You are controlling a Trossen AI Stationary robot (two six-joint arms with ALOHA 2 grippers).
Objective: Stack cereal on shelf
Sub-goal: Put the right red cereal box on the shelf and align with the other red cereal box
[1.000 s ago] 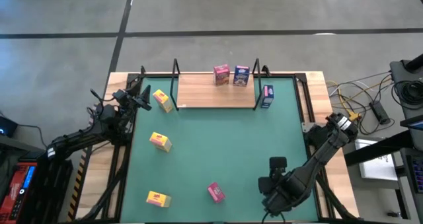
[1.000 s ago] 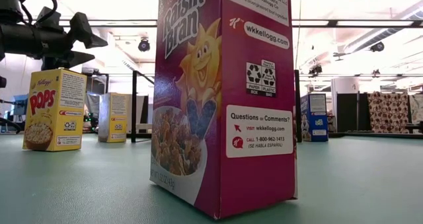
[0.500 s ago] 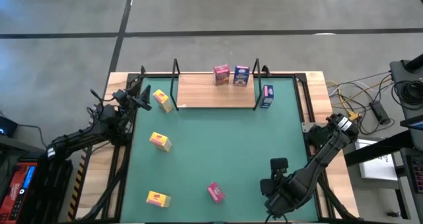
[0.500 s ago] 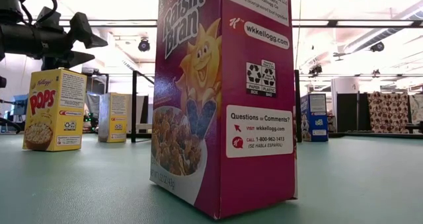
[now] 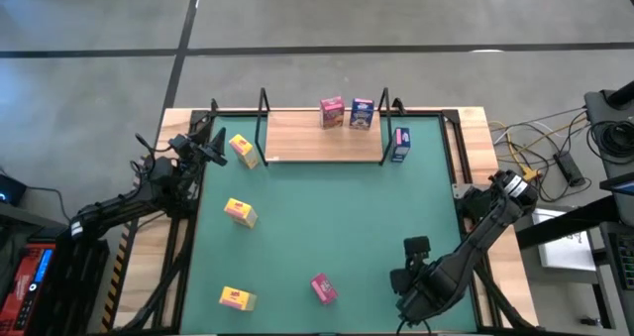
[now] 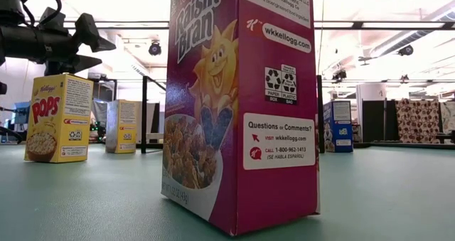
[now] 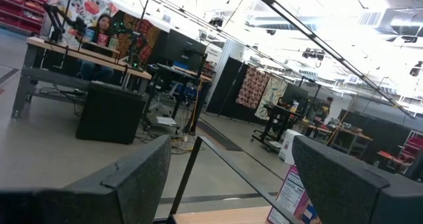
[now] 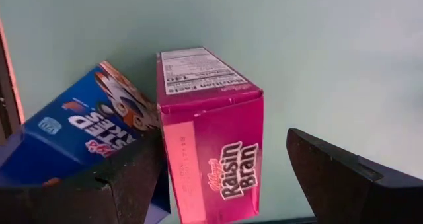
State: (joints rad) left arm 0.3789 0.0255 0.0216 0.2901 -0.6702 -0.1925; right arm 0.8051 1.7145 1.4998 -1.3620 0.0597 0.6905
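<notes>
No shift since before: pink box between right jaws (open).

Left claw open at table's edge, right claw open

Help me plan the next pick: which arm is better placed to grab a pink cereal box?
Right. The right gripper is open with a pink box framed between its fingers, a blue box beside it. The left gripper sits by a yellow box at the table's left edge.
</notes>
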